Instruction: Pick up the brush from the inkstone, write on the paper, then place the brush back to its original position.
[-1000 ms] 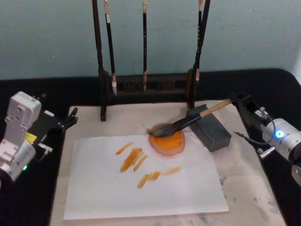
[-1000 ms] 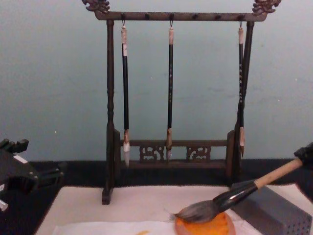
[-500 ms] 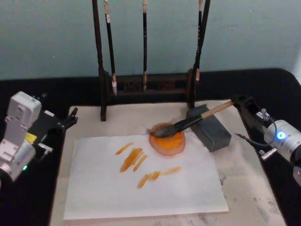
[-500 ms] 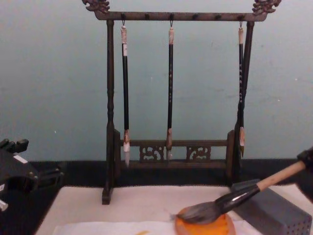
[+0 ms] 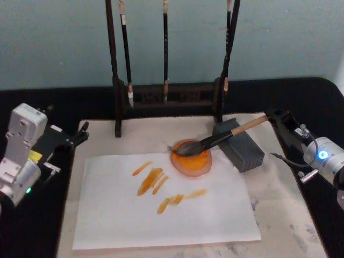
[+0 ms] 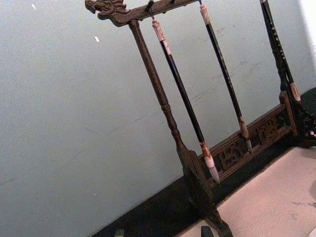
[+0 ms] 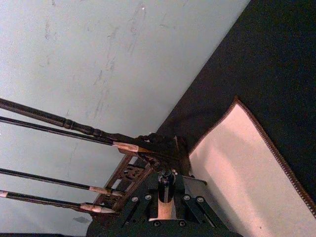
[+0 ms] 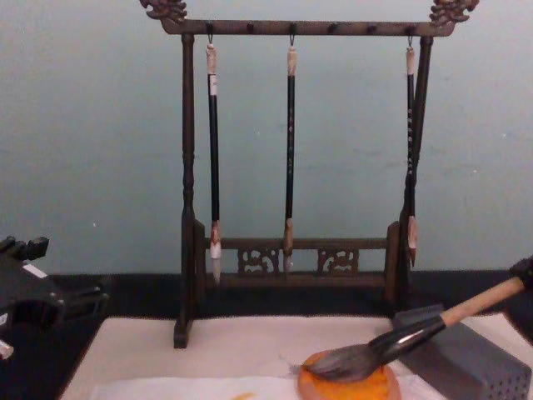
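while the right claw [image 5: 275,116] is pinching together on the looped tail end of the brush [image 5: 215,141], the cream mat [image 5: 285,215] is spreading out below it, toward its left and nearer the robot. the dark wooden rack [image 5: 166,98] is standing beyond and left of that claw at the mat's far edge, with three thin brushes [image 8: 291,150] hanging from it. the paper [image 5: 161,220] is lying on the mat, left of the claw and nearer the robot, carrying orange strokes [image 5: 153,180]. the grey block [image 5: 244,151] is sitting just left of the claw, and the brush handle is resting across its top. the brush is slanting down leftward from the claw, its bristle head lying on the inkstone [image 5: 191,164], which is sitting at the paper's far edge near the block. the left claw [image 5: 81,134] is hanging off the mat's left side, well apart from the right claw, its fingertips apart and holding nothing.
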Action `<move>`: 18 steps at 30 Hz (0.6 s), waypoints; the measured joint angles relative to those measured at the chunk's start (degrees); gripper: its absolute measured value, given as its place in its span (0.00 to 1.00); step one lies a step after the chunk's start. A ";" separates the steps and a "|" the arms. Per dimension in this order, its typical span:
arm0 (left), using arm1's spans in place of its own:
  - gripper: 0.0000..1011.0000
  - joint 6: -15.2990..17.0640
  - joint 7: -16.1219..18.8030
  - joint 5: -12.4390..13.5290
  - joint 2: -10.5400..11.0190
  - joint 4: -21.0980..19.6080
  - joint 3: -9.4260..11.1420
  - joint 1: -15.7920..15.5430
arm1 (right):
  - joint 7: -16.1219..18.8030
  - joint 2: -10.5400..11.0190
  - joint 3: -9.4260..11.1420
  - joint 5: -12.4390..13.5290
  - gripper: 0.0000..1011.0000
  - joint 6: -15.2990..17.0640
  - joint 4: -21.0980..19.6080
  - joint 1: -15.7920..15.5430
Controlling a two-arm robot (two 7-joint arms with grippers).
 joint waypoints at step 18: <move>0.99 0.00 0.00 0.00 0.00 0.00 0.00 0.00 | 0.69 0.55 -0.66 0.24 0.19 -0.16 0.41 0.54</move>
